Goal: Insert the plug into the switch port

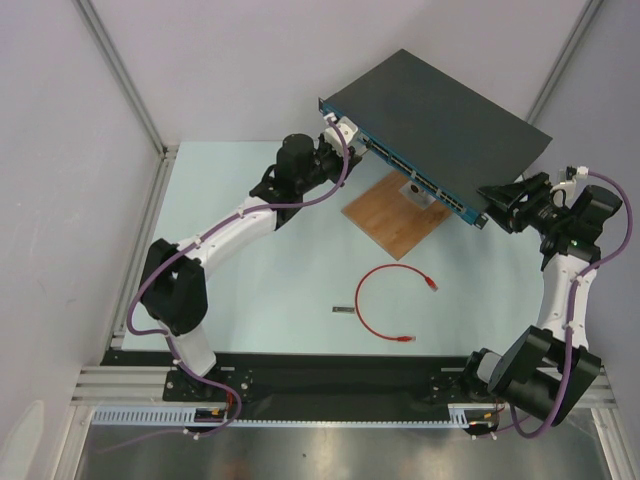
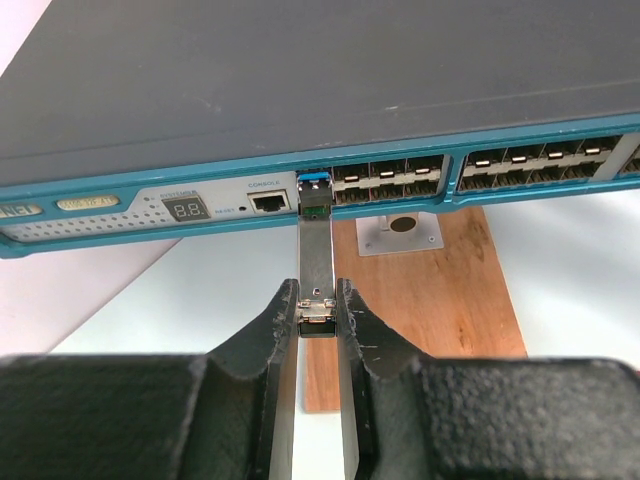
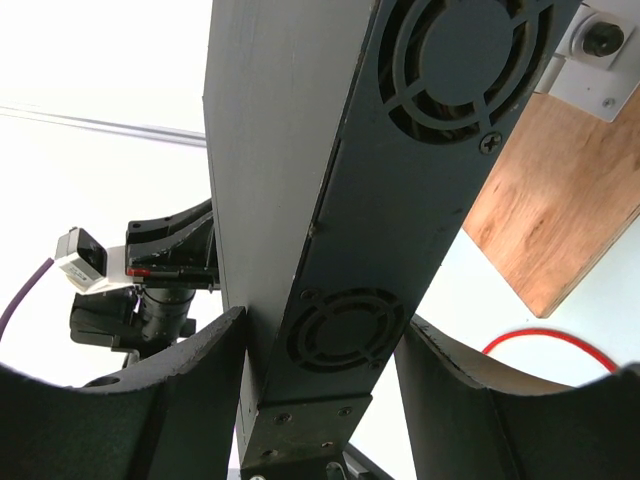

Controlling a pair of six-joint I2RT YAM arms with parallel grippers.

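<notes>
The dark-grey switch stands raised at the back, its teal front face lined with ports. My left gripper is shut on the rear end of a slim grey metal module. The module's front end sits in a switch port beside the console socket. The red cable lies loose on the table; its plug and the other end's connector are free of both grippers. My right gripper clamps the switch's right end, one finger above and one below.
A brown wooden board lies under the switch's front, with a white bracket on it. A small grey metal piece rests on the table left of the cable. Aluminium frame posts and walls enclose the table.
</notes>
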